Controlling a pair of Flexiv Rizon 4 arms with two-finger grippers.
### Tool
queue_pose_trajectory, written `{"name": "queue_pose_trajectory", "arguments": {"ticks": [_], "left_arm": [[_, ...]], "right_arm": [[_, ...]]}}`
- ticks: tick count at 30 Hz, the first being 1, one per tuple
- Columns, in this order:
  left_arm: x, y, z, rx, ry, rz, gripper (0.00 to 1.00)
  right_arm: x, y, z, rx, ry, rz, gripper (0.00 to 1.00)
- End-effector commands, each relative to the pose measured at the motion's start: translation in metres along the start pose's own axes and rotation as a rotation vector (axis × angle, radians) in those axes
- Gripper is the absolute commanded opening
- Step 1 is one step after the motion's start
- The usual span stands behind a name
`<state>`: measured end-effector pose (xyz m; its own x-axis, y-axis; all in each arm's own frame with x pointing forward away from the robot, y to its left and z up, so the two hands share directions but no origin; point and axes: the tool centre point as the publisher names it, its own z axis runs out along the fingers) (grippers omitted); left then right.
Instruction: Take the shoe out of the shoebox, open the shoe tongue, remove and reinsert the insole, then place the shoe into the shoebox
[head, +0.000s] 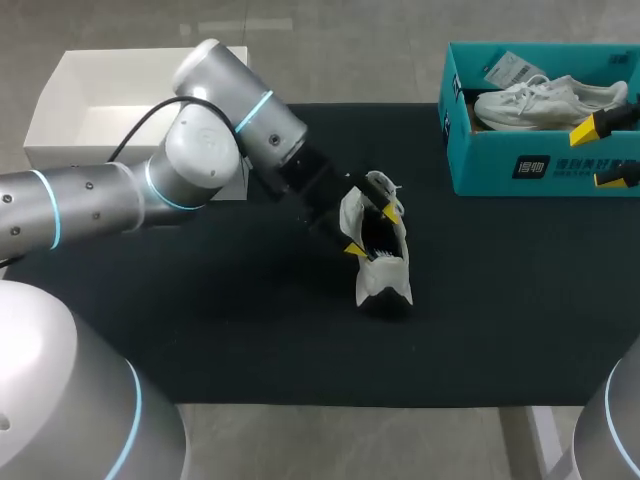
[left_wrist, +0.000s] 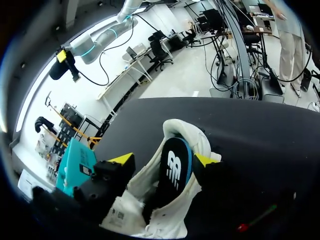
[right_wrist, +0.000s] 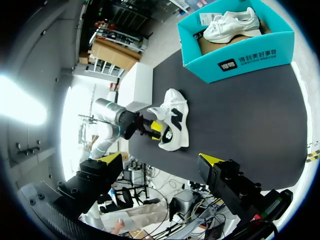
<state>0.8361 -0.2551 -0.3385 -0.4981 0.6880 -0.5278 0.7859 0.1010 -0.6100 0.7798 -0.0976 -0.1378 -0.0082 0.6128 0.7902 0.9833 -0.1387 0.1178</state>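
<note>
The shoe (head: 385, 275) lies on the black mat (head: 200, 330), straddled by the left gripper (head: 372, 230) (whether it is clamped cannot be told). The right gripper (head: 606, 150) is held spread, empty. The shoe may be dragged if the insole (left_wrist: 176, 167) snags.

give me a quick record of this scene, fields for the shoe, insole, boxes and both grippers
shoe: white, out of the box, on the black mat
insole: dark, showing in the shoe's opening
left gripper: at the shoe's opening
right gripper: open, empty, by the shoebox
shoebox: teal, open, second shoe inside
white box: beside the mat, far left
</note>
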Motion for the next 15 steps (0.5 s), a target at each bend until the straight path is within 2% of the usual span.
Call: {"name": "queue_pose_trajectory", "arguments": {"ticks": [1,5,7,9,11,15], "left_arm": [[-0.009,0.003,-0.004,-0.008,0.039,0.019,0.0],[-0.016,0.003,-0.008,-0.021,0.103,0.06,0.0],[-0.017,0.003,-0.011,0.029,0.183,0.093,0.0],[-0.019,0.001,-0.015,0.054,0.299,0.134,0.0],[-0.022,0.0,-0.018,0.04,0.409,0.17,0.0],[-0.023,-0.008,-0.024,0.126,0.627,0.232,0.0]], "right_arm": [[0.0,0.0,0.0,-0.001,-0.002,0.001,1.0],[0.0,0.0,0.0,-0.001,-0.002,0.001,1.0],[0.0,0.0,0.0,-0.001,-0.002,0.001,1.0],[0.0,0.0,0.0,-0.001,-0.002,0.001,1.0],[0.0,0.0,0.0,-0.001,-0.002,0.001,1.0],[0.0,0.0,0.0,-0.001,-0.002,0.001,1.0]]}}
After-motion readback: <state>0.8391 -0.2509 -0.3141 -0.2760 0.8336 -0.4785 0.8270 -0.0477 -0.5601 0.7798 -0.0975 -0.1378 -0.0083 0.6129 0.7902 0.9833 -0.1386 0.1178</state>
